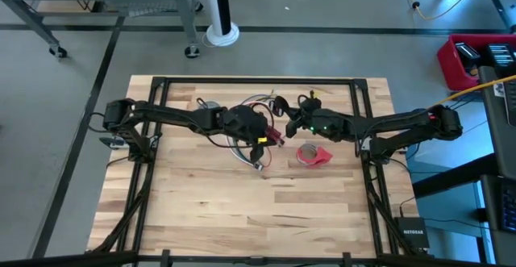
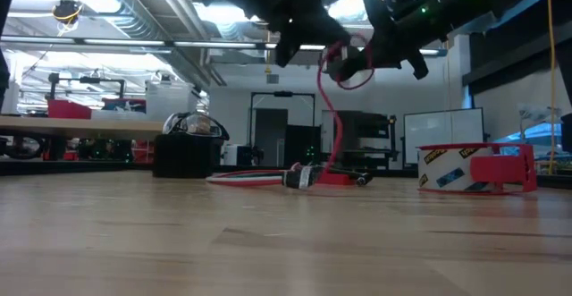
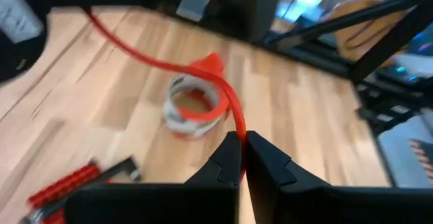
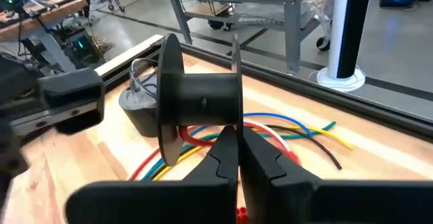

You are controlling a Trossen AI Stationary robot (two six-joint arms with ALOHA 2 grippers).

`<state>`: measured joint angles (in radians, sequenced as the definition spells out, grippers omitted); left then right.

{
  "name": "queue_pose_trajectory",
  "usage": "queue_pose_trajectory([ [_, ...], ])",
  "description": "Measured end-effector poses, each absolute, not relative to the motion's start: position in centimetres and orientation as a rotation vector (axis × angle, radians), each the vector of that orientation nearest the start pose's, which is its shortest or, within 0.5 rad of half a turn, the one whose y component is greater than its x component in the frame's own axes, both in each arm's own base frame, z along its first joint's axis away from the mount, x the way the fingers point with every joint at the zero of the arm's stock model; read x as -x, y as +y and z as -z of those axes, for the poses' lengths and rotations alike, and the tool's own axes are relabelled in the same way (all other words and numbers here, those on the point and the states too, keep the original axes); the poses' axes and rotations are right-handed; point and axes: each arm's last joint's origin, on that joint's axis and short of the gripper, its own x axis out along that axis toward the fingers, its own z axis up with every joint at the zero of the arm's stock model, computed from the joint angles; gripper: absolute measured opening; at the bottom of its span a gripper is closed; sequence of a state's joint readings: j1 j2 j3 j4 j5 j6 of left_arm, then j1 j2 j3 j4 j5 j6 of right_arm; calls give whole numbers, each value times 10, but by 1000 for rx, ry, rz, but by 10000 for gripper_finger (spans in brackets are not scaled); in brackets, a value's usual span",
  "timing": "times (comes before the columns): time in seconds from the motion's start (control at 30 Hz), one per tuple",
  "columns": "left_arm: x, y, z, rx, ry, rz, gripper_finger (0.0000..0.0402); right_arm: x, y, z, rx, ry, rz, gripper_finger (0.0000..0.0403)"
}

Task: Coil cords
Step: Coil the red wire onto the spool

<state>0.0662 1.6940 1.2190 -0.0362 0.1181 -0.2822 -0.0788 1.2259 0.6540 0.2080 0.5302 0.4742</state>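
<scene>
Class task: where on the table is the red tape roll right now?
In the high view, the red tape roll lies flat on the wooden table, right of centre, just nearer the camera side than the right gripper.

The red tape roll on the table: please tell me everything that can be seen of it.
The red tape roll lies flat on the bare wooden table, to the right of the cords and below the right hand in the high view. It is a short ring with an open centre; in the low view its side looks whitish with dark printed marks, held in a red plastic dispenser frame. The left wrist view shows the ring from above with a red tab sticking out. No hand touches it.
</scene>
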Motion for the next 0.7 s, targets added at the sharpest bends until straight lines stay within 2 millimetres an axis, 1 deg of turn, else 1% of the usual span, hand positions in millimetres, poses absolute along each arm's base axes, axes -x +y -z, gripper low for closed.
queue_pose_trajectory([
  [0.13,-378,22,-259,323,549,-38,1,-253,-35,-234,-364,241,680,1],
  [0.3,-375,22,-262,320,545,-37,1,-251,-34,-230,-373,283,692,1],
  [0.53,-368,23,-281,251,474,-68,1,-249,-34,-226,-402,327,680,1],
  [0.7,-365,31,-288,216,442,-132,1,-250,-32,-225,-433,337,636,1],
])
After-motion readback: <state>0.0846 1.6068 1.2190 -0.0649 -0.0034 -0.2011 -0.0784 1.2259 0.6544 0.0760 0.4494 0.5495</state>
